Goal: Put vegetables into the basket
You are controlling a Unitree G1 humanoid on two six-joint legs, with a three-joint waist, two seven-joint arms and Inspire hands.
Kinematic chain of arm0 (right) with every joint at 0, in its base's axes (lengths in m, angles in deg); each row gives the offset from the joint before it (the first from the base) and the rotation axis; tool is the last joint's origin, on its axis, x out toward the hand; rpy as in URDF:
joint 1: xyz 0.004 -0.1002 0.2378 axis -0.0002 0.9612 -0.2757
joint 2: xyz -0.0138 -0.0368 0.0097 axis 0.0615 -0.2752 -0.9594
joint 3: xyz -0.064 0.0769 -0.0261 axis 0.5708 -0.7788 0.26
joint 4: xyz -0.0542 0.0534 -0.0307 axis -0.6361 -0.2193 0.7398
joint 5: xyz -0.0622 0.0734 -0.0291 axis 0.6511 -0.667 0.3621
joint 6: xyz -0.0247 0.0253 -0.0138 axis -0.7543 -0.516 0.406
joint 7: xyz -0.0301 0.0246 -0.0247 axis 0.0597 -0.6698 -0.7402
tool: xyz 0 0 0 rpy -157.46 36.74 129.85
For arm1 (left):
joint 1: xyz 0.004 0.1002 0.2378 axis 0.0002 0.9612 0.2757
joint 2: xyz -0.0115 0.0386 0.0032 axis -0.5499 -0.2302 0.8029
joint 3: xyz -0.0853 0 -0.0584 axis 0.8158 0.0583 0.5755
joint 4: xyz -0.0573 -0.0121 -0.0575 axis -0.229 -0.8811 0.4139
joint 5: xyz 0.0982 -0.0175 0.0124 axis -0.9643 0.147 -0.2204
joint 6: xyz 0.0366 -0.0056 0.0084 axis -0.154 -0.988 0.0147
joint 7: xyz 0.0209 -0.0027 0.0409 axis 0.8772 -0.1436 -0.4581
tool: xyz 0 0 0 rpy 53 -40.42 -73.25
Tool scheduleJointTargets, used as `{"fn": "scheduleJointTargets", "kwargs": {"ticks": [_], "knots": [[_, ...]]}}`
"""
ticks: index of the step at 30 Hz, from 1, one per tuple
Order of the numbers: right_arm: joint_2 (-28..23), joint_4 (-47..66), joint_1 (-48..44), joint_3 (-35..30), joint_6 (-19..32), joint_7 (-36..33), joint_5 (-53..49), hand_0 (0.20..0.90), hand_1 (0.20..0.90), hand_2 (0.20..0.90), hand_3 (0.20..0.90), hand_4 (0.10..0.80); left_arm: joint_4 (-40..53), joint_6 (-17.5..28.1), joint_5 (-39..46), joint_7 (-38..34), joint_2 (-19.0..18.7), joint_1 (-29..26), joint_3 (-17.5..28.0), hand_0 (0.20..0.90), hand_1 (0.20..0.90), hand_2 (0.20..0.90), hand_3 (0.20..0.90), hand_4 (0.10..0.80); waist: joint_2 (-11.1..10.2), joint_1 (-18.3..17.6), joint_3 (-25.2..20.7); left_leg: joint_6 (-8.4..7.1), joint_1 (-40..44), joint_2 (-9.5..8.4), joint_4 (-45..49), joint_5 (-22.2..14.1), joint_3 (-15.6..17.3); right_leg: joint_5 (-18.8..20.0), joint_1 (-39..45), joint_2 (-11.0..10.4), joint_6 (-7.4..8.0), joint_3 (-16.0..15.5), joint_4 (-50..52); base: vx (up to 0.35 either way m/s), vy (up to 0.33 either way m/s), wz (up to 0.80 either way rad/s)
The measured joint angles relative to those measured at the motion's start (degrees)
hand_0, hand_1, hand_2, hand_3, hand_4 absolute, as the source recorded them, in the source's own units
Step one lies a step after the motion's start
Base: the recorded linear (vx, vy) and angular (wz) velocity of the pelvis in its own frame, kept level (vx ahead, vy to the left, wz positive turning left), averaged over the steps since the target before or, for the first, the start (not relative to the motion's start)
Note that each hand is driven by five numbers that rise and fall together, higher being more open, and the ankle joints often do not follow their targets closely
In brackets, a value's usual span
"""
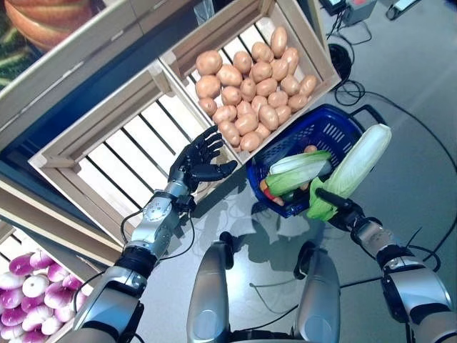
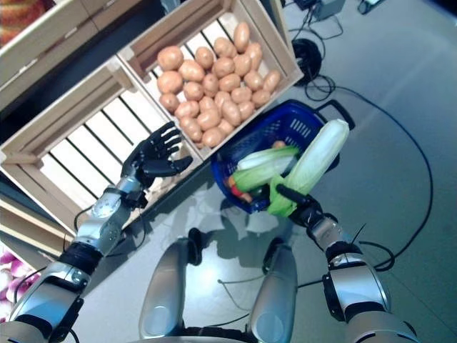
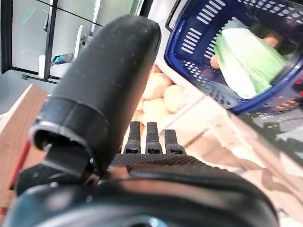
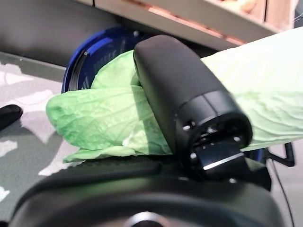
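My right hand point(image 1: 341, 207) is shut on the leafy green end of a long pale napa cabbage point(image 1: 357, 166), with the thumb point(image 4: 184, 94) pressed over the leaves. It holds the cabbage slanted over the near right rim of the blue basket point(image 1: 325, 128) on the floor. Another napa cabbage point(image 1: 298, 171) lies in the basket with small orange and red vegetables under it. My left hand point(image 1: 200, 161) is open and empty, fingers spread, at the front edge of the empty wooden crate point(image 1: 121, 143), beside the crate of potatoes point(image 1: 246, 93).
The wooden stand point(image 1: 64, 64) with its crates runs along the left and top. Black cables point(image 1: 400, 114) loop on the grey floor to the right of the basket. Open floor lies right of the basket.
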Motion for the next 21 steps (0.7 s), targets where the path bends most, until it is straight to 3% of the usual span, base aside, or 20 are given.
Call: {"fn": "scheduleJointTargets", "kwargs": {"ticks": [7, 13, 14, 21], "knots": [[-1.33, 0.03, -2.79, 0.01, 0.38, -0.03, -1.87, 0.300, 0.300, 0.300, 0.300, 0.400, 1.90, 2.19, 3.32, 1.57, 0.08, 0.12, 0.01, 0.900, 0.900, 0.900, 0.900, 0.800, 0.17, 0.21, 0.18, -1.56, -6.70, 0.08, 9.00, -2.80, -2.71, -5.44, -6.13, -0.93, -1.28, 0.69, 10.89, -0.019, -0.008, 0.12], [-2.30, 0.55, -4.10, 0.35, 0.36, 0.06, 0.22, 0.300, 0.300, 0.300, 0.300, 0.400, 3.92, 2.46, 3.44, 2.22, 0.07, 0.13, -0.32, 0.900, 0.900, 0.900, 0.900, 0.800, 0.17, 0.30, 0.18, -2.32, -7.42, 0.99, 11.33, -3.80, -3.67, -7.24, -6.88, -0.60, -2.31, 0.42, 13.69, 0.000, -0.001, -0.02], [-2.40, 0.64, -4.19, 0.55, 0.34, 0.40, 1.10, 0.900, 0.900, 0.900, 0.900, 0.800, 4.04, 2.47, 3.44, 2.41, 0.07, 0.12, -0.44, 0.900, 0.900, 0.900, 0.900, 0.800, 0.17, 0.20, 0.18, -2.43, -7.43, 1.04, 11.43, -3.90, -3.79, -7.35, -6.89, -0.39, -2.34, 0.40, 13.82, 0.007, -0.002, -0.05], [-2.37, 1.13, -4.23, 2.78, -0.27, 1.32, 3.12, 0.900, 0.900, 0.900, 0.900, 0.800, 4.10, 2.47, 5.69, 2.99, 0.06, 0.14, -0.73, 0.900, 0.900, 0.900, 0.900, 0.800, 0.15, 0.22, 0.17, -2.58, -6.73, 1.78, 11.26, -3.98, -3.94, -7.64, -6.09, 0.01, -2.62, -0.05, 13.75, 0.011, 0.001, 0.00]]}}
